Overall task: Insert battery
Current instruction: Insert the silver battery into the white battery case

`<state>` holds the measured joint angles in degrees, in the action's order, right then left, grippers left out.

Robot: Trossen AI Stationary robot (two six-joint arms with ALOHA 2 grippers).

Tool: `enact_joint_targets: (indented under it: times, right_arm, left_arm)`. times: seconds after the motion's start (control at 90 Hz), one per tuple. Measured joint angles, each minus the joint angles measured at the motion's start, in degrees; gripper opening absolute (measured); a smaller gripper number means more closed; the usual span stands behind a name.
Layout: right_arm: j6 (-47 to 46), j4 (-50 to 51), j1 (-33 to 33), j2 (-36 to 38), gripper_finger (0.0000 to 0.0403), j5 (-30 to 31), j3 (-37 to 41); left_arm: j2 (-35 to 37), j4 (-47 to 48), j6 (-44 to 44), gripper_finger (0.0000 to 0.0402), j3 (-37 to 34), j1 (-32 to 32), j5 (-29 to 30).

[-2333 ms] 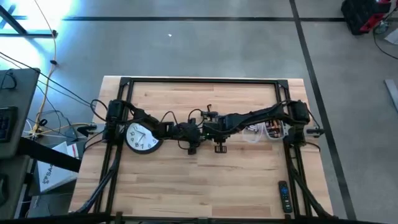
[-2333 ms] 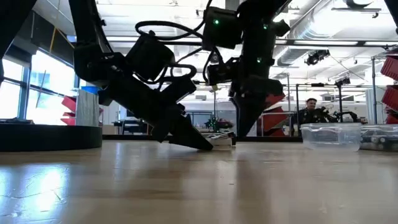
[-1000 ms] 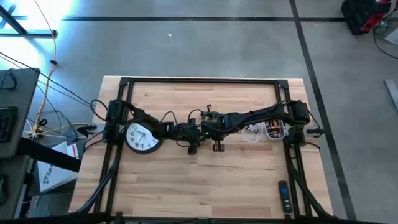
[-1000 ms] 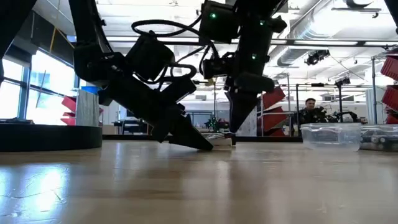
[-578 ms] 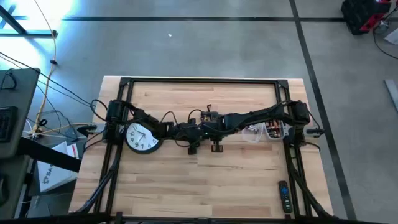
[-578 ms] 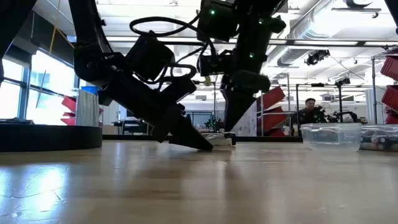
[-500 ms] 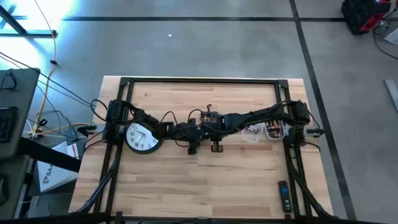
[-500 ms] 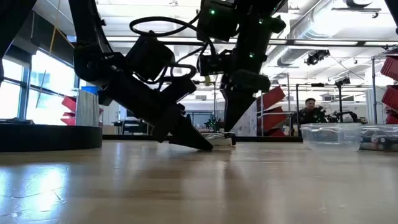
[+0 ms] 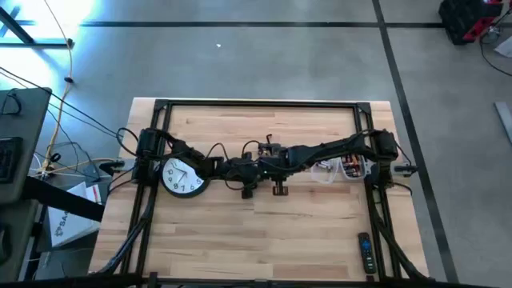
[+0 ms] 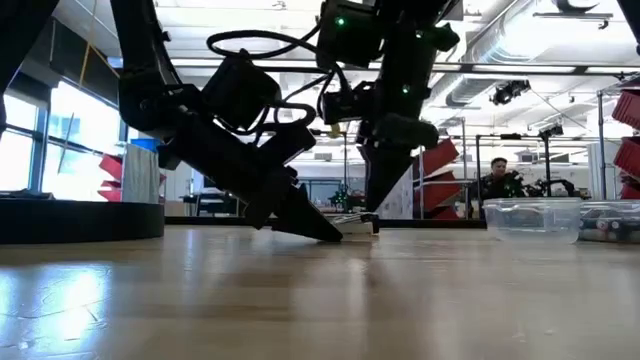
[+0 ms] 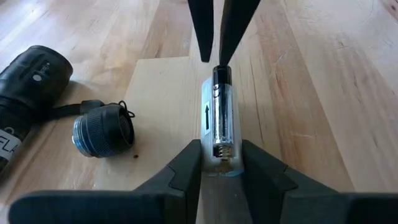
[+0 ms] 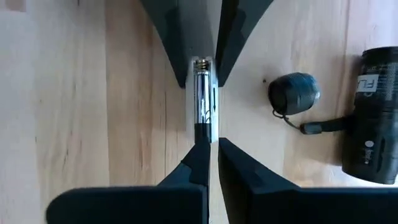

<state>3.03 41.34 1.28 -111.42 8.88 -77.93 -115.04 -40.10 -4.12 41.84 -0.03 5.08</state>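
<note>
A clear battery holder [image 11: 219, 163] lies on the pale wooden tabletop [image 11: 161, 87], at its middle, with a battery [image 11: 219, 109] lying in it. My left gripper [image 11: 221, 163] is shut on the holder's near end. My right gripper [image 12: 211, 146] comes down from above at the battery's other end, its fingers almost together with only a thin slit between them. A black flashlight body [image 11: 25, 81] and its cap [image 11: 102, 129], joined by a cord, lie beside the holder. My left gripper pinches the holder's end [image 11: 217, 168] between its two fingers, one on each long side. It slants down from the table's left along the holder, which lies flat on the table. My right gripper points down, and one fingertip [image 11: 224, 59] stands on the battery's dark end [image 11: 221, 73]. Nothing is between its fingers.
A wall clock [image 9: 182, 177] lies under my left arm at the table's left. A clear box [image 9: 340, 168] with batteries stands at the right, and a remote [image 9: 365, 252] lies near the front right corner. A person and shelves show in the room beyond.
My right gripper has shifted a little toward the table's left, closer to my left gripper and the battery's end, staying upright. The holder has stayed on the table.
</note>
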Motion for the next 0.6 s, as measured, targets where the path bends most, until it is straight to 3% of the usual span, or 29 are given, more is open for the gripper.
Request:
enact_joint_targets:
  times: [0.6]
  right_arm:
    - [0.01, -0.19, 0.0, -1.11, 0.0, -0.04, 0.02]
  left_arm:
    - [0.0, 0.0, 0.03, 0.0078, -0.01, 0.0, -0.02]
